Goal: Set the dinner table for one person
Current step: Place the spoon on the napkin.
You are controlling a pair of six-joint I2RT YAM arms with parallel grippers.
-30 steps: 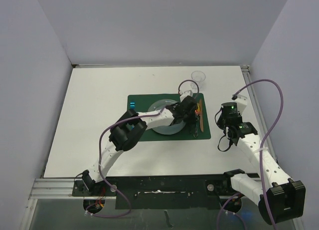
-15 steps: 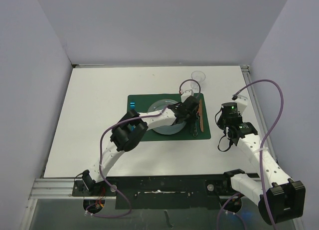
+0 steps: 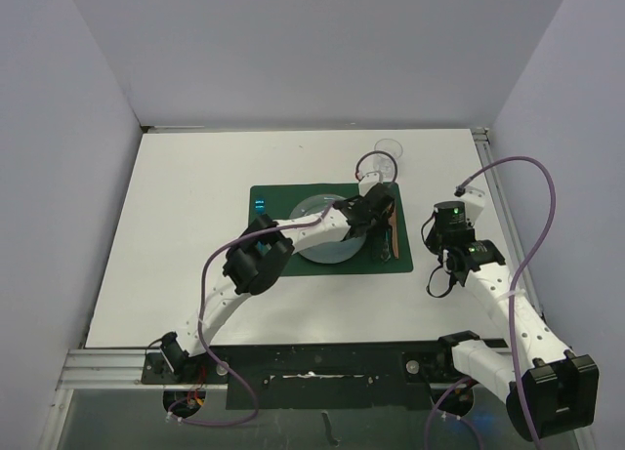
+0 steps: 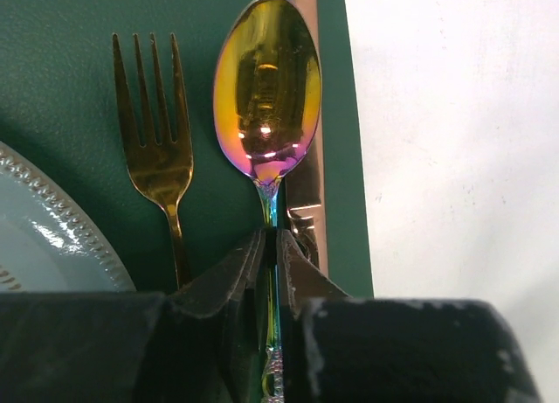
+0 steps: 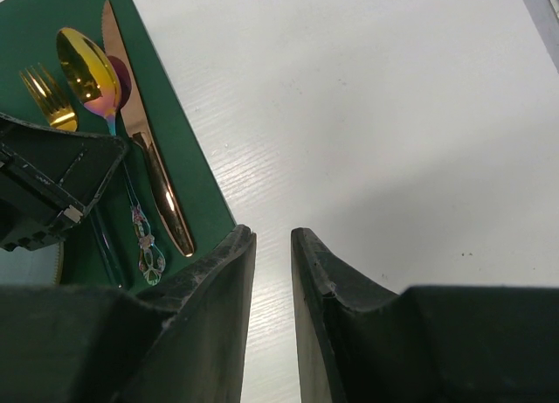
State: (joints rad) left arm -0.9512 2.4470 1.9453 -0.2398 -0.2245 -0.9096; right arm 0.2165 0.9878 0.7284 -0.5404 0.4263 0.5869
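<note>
Left wrist view: left gripper (image 4: pixel 272 239) clamped on the spoon (image 4: pixel 266 88) handle, fork (image 4: pixel 157 145) just beside on the placemat (image 4: pixel 61 36). Right gripper (image 5: pixel 272 237) slightly open, empty, over the table (image 5: pixel 393 114).

From where I sit, a dark green placemat (image 3: pixel 293 194) carries a pale grey plate (image 4: pixel 44 237) with a beaded rim. Just right of the plate, a gold fork (image 4: pixel 157 149), a spoon (image 4: pixel 266 88) with a rainbow-tinted bowl and a copper-coloured knife (image 4: pixel 307 193) lie side by side, tips pointing the same way. The spoon sits between the other two, its bowl overlapping the knife's blade in my left wrist view, and a clear cup (image 3: pixel 389 149) stands just beyond the placemat's far right corner.
</note>
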